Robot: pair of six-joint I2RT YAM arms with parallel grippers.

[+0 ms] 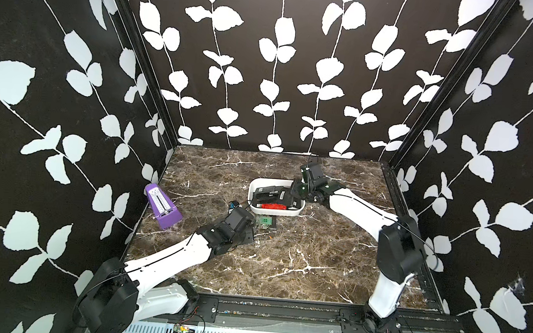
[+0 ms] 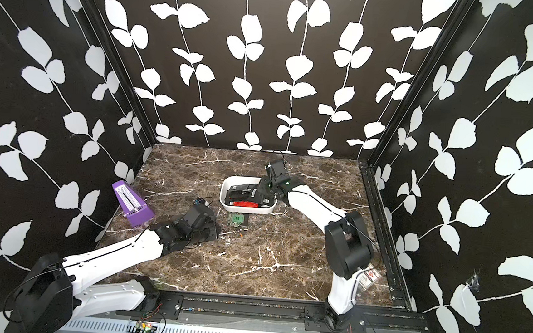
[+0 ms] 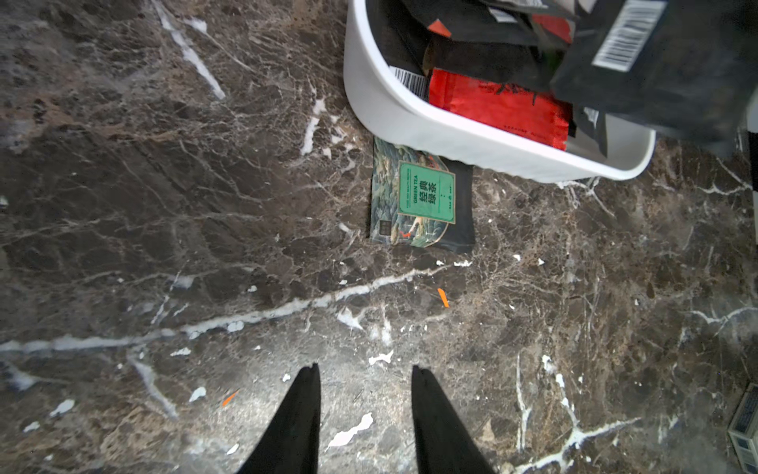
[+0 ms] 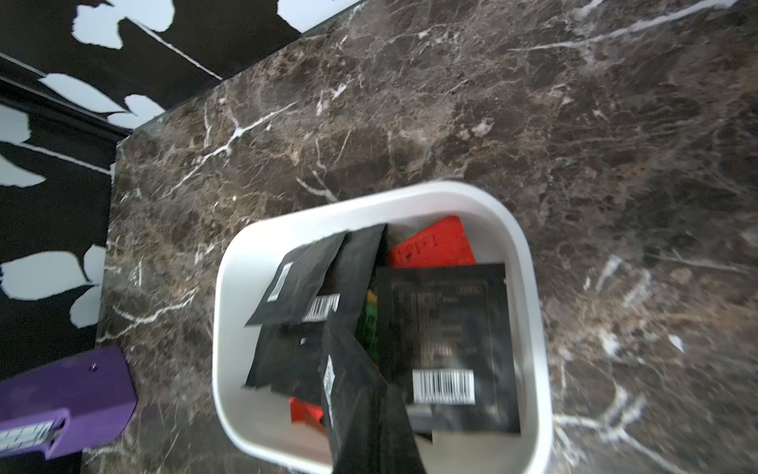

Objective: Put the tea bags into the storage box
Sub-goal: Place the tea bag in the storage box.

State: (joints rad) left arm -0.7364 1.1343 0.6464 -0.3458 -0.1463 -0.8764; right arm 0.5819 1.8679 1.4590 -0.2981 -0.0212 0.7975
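Note:
The white storage box [image 1: 253, 189] [image 2: 224, 194] stands mid-table and holds several tea bags, mostly black, with a red one [image 3: 500, 106] [image 4: 430, 246] among them. My right gripper [image 1: 299, 189] [image 2: 265, 190] hangs over the box's right end, shut on a black tea bag [image 4: 352, 390] [image 3: 656, 61] that hides its fingertips. A green tea bag [image 1: 266, 221] [image 2: 237, 219] [image 3: 422, 197] lies flat on the marble against the box's near wall. My left gripper [image 3: 365, 369] [image 1: 253, 228] is low over the table just short of it, open, with nothing between the fingers.
A purple metronome [image 1: 162, 208] [image 2: 132, 204] [image 4: 61, 402] stands at the left edge of the table. A small card box [image 3: 744, 427] shows at the edge of the left wrist view. Tiny orange scraps [image 3: 443, 297] lie on the marble table [image 1: 316, 262].

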